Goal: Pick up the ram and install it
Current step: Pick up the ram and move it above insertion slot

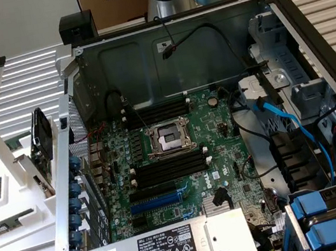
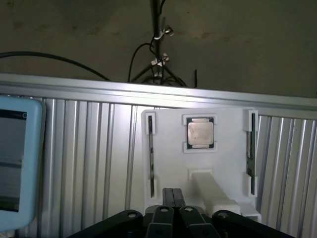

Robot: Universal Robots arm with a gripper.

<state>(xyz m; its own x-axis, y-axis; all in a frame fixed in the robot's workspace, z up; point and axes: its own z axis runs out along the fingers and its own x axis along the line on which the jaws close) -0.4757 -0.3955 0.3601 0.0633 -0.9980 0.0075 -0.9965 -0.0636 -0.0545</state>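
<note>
The black pincer (image 2: pixel 173 192) was clenched, empty, beside a smooth white plastic holder (image 2: pixel 171 168) on the ribbed aluminium table (image 2: pixel 89 158). Two thin dark ram sticks (image 2: pixel 150 153) stood in slots along its opposite edges, one square silver chip (image 2: pixel 200 133) between.

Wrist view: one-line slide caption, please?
Shut end effector facing the white holder with a processor chip between two edge-on ram sticks.

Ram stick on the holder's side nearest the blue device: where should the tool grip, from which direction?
Pinch the ram across its flat faces at mid-length, probably coming square onto the face of the white holder: it sits on edge, clipped at both ends, thin edge exposed.
</note>
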